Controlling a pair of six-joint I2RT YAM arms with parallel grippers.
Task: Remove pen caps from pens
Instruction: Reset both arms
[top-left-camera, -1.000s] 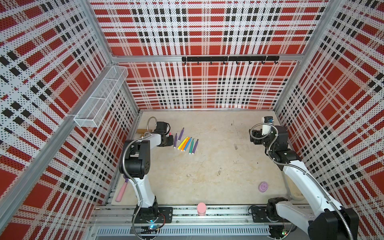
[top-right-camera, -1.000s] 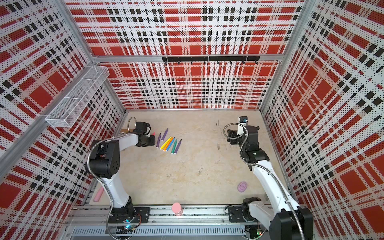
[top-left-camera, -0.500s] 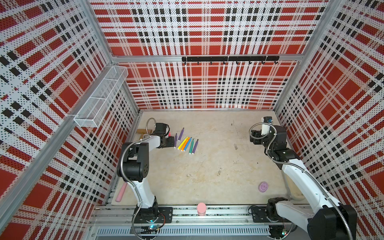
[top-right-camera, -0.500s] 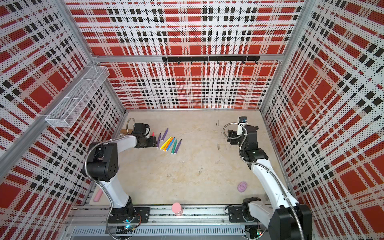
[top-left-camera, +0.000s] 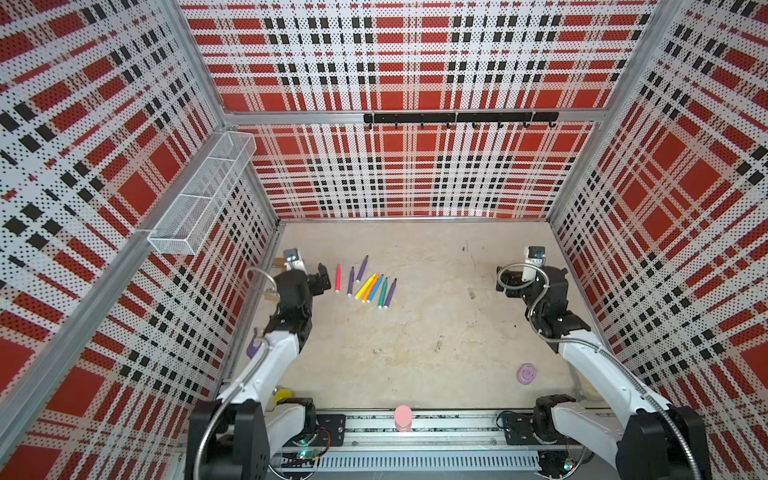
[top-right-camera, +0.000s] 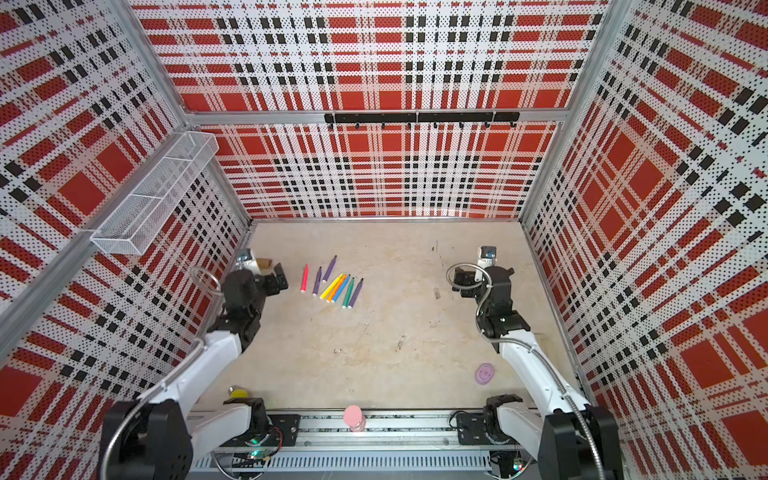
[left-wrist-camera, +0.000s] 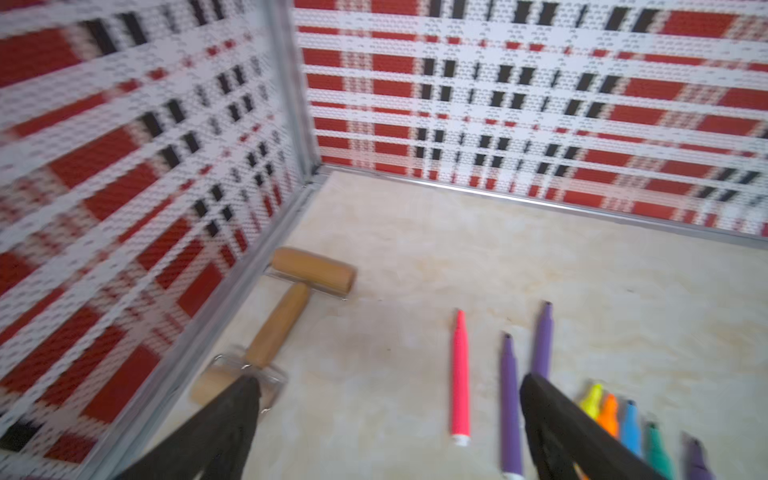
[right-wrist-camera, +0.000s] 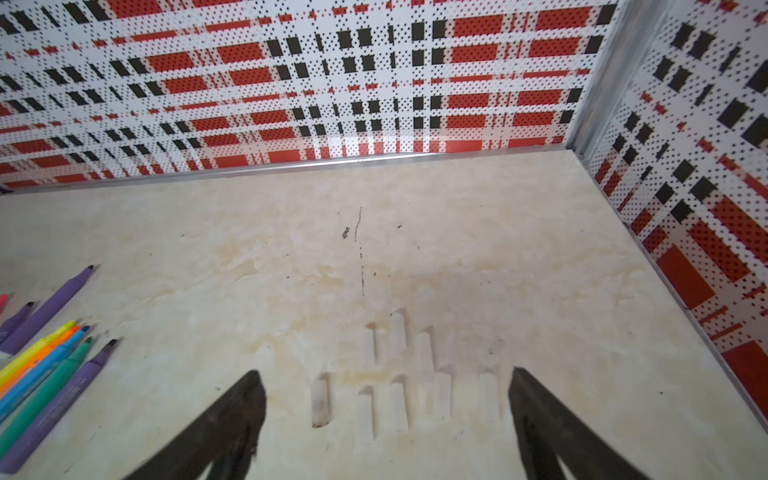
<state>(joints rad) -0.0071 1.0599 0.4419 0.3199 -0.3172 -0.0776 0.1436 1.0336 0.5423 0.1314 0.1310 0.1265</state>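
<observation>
The left gripper (left-wrist-camera: 386, 382) is now spread wide, having let go of the pink-red pen (left-wrist-camera: 460, 374). That pen lies uncapped on the table (top-left-camera: 415, 340), just ahead of its fingers and beside the other pens (top-left-camera: 374, 286). The right gripper (right-wrist-camera: 384, 374) has opened fully too. The pen caps (right-wrist-camera: 399, 386) lie clustered between and just ahead of its fingertips.

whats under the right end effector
In the right wrist view, several short translucent whitish pen caps sit on the beige table below the open right end effector. In both top views only one cap shows; the rest are covered or too faint.
</observation>
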